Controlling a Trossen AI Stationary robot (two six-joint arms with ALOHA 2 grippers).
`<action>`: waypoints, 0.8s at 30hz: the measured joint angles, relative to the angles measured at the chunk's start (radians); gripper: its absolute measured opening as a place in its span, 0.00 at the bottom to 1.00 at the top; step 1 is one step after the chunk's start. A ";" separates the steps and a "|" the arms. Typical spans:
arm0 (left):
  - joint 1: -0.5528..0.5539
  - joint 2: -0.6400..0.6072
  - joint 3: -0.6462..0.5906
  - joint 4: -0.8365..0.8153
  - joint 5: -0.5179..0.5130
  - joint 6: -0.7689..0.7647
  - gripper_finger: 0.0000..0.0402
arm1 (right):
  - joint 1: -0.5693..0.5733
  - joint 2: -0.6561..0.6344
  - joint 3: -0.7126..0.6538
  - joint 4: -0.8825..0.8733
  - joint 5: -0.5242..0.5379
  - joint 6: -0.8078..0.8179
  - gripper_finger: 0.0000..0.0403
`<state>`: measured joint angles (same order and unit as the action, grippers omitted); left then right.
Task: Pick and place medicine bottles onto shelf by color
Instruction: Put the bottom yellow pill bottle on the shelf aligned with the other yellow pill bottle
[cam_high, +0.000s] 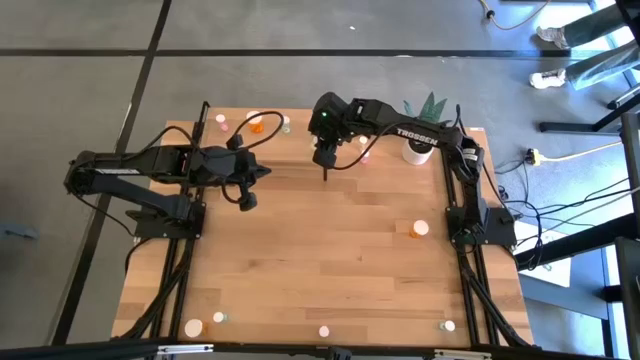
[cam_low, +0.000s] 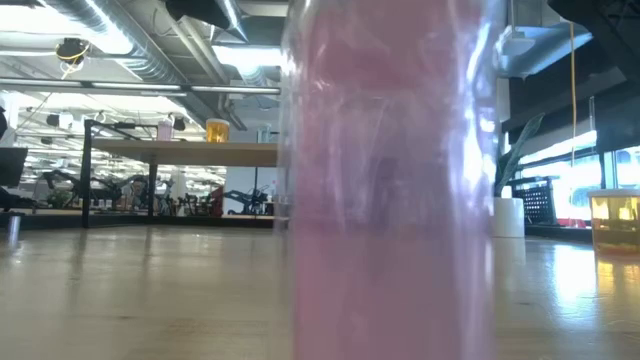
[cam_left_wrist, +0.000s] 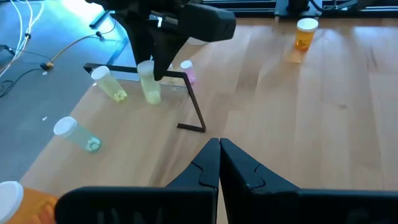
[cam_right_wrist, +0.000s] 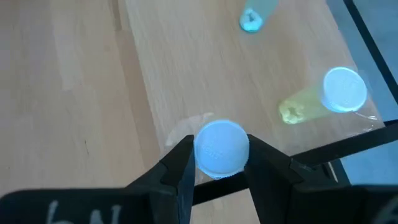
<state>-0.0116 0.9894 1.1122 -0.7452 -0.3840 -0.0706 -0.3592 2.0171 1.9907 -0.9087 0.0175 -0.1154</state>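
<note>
My right gripper hangs over the table's far middle, shut on a yellowish medicine bottle with a white cap. It is right beside the shelf's black post. The shelf stands at the far left with a pink bottle and an orange bottle on it. Another yellowish bottle and a green one lie beyond the shelf's black bar. My left gripper is shut on nothing, above the table's left middle. My right gripper pinches the yellowish bottle at its white cap, one finger on each side. The fingers come slanting down from above. The bottle hangs roughly upright below them, base close to the wood; I cannot tell whether it touches.
A white plant pot stands at the far right, a pink bottle near it. An orange bottle stands at the right. More bottles dot the near edge; a pink one fills the low view. The middle is bare wood.
</note>
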 joint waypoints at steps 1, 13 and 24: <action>0.000 0.000 0.000 0.000 0.000 0.000 0.00 | 0.000 0.001 0.000 0.000 0.000 0.000 0.30; 0.000 0.000 0.000 -0.001 0.000 -0.001 0.00 | 0.000 0.003 0.000 0.006 0.000 -0.026 0.30; 0.000 0.000 0.000 -0.001 0.000 -0.001 0.00 | -0.005 0.003 0.000 0.007 0.000 -0.028 0.33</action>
<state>-0.0116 0.9897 1.1122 -0.7464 -0.3843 -0.0719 -0.3641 2.0202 1.9907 -0.9017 0.0177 -0.1436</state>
